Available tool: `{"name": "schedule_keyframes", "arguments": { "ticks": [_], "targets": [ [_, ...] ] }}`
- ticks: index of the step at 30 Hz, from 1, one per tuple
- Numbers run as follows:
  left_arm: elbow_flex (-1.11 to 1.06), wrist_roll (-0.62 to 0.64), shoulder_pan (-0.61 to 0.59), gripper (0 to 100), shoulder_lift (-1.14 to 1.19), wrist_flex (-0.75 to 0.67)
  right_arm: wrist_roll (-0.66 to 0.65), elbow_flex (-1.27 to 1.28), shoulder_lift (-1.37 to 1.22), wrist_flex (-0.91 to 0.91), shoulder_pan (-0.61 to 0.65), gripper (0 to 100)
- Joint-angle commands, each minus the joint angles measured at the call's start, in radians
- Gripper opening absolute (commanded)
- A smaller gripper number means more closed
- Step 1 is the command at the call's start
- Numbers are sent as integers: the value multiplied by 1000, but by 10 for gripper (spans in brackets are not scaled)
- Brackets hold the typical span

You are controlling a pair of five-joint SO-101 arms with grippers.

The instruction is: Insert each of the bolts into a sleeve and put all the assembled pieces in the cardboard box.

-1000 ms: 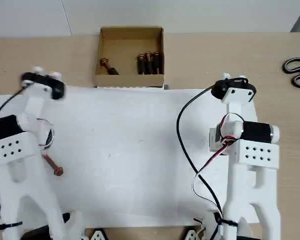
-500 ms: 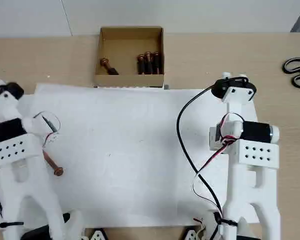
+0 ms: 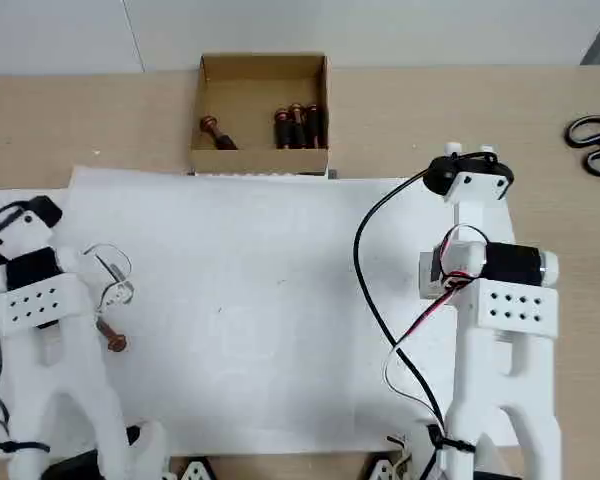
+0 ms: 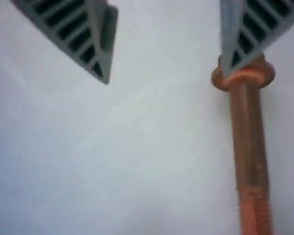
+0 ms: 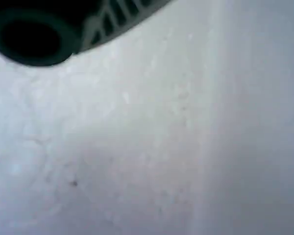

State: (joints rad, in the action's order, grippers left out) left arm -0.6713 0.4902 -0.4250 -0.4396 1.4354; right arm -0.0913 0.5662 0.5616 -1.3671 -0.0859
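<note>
Left gripper spread open, gripping nothing: two ribbed grey wedge-shaped fingers above a matte white sheet. At one fingertip, lying flat, a copper-coloured bolt with round flanged head, smooth shank and threaded far end. From high: cardboard box well beyond that gripper on the pale wooden surface, dark assembled pieces inside. Right gripper: open or closed, cannot tell.
</note>
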Motion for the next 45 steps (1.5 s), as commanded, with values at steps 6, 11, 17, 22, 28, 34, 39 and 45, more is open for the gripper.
{"name": "schedule_keyframes", "arguments": {
  "ticks": [6, 11, 17, 22, 28, 34, 39, 45],
  "targets": [
    [-108, -2, -78, 141, -3, -121, -9, -3, 30, 15, -10, 10],
    [-136, -3, -112, 141, -3, -164, -9, -3, 30, 13, -10, 10],
    [-153, -3, -110, 141, -2, -190, -9, -3, 30, 8, -10, 10],
    [-239, -3, -110, 141, -2, -267, -9, -3, 31, 7, -10, 10],
    [-295, -3, -110, 141, -2, -342, -9, -3, 31, 5, -12, 10],
    [-361, -3, -110, 92, -2, -466, -9, -3, 31, 5, -12, 10],
    [-404, -3, -110, 7, -2, -529, -9, -2, 31, -16, -12, 10],
    [-381, -2, -112, 6, -11, -477, -9, 21, 33, -13, -59, 10]
  ]
}}
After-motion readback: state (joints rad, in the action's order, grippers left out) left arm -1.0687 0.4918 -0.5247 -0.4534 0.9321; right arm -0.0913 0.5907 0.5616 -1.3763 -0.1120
